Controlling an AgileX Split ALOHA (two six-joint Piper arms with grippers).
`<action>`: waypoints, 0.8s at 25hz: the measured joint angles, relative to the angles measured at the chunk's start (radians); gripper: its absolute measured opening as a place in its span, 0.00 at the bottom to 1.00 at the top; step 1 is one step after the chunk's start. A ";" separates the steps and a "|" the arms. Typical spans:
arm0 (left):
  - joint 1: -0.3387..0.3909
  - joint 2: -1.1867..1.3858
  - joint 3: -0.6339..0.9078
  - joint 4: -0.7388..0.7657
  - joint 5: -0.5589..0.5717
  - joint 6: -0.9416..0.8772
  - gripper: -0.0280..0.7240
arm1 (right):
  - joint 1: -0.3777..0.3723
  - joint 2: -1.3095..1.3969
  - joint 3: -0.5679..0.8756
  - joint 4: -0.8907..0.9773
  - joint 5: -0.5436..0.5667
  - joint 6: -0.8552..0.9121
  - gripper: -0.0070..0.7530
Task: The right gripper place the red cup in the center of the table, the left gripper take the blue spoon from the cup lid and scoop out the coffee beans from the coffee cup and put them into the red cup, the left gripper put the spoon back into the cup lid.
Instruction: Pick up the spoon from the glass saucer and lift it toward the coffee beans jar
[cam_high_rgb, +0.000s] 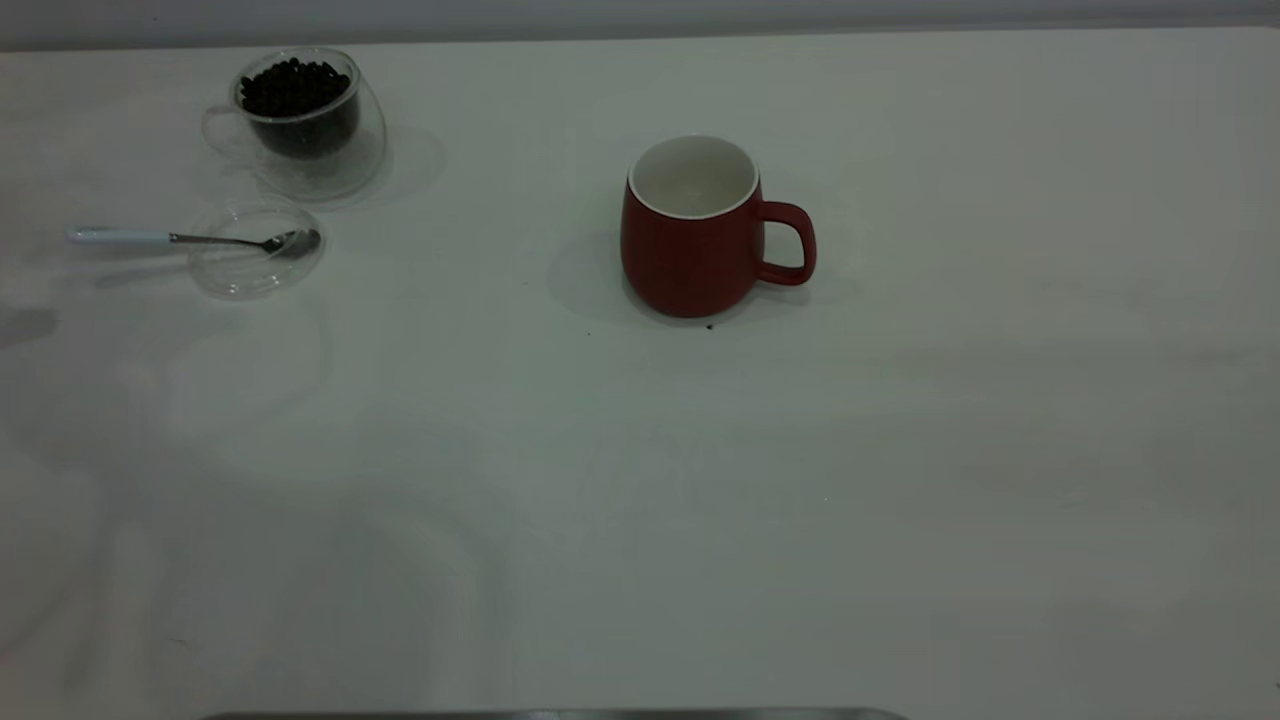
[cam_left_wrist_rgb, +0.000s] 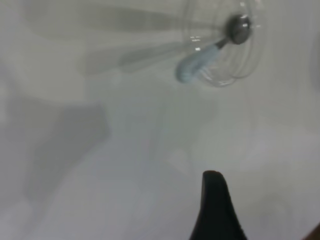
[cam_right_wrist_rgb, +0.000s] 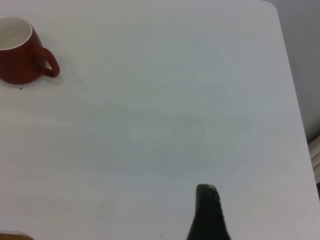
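The red cup (cam_high_rgb: 690, 255) stands upright near the middle of the table (cam_high_rgb: 640, 500), handle to the right, its white inside bare. The coffee cup (cam_high_rgb: 305, 125) with coffee beans (cam_high_rgb: 295, 88) stands at the far left. The blue spoon (cam_high_rgb: 180, 238) lies with its bowl in the cup lid (cam_high_rgb: 255, 250) in front of it, handle pointing left. In the left wrist view my left gripper (cam_left_wrist_rgb: 215, 200) hangs above bare table short of the spoon (cam_left_wrist_rgb: 200, 62) and lid (cam_left_wrist_rgb: 230, 50). My right gripper (cam_right_wrist_rgb: 207, 210) is over the table's right part, far from the red cup (cam_right_wrist_rgb: 20, 52).
Neither arm shows in the exterior view. A dark speck (cam_high_rgb: 709, 326) lies by the red cup's base. The table's right edge (cam_right_wrist_rgb: 295, 100) shows in the right wrist view. A grey strip (cam_high_rgb: 560, 714) runs along the near edge.
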 joint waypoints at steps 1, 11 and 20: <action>0.000 0.009 -0.001 -0.004 -0.012 0.008 0.80 | 0.000 0.000 0.000 0.000 0.000 0.000 0.79; 0.000 0.154 -0.016 -0.203 -0.045 0.159 0.80 | 0.000 0.000 0.000 0.000 0.000 0.000 0.79; 0.000 0.238 -0.024 -0.302 -0.050 0.223 0.80 | 0.000 0.000 0.000 0.000 0.000 0.000 0.79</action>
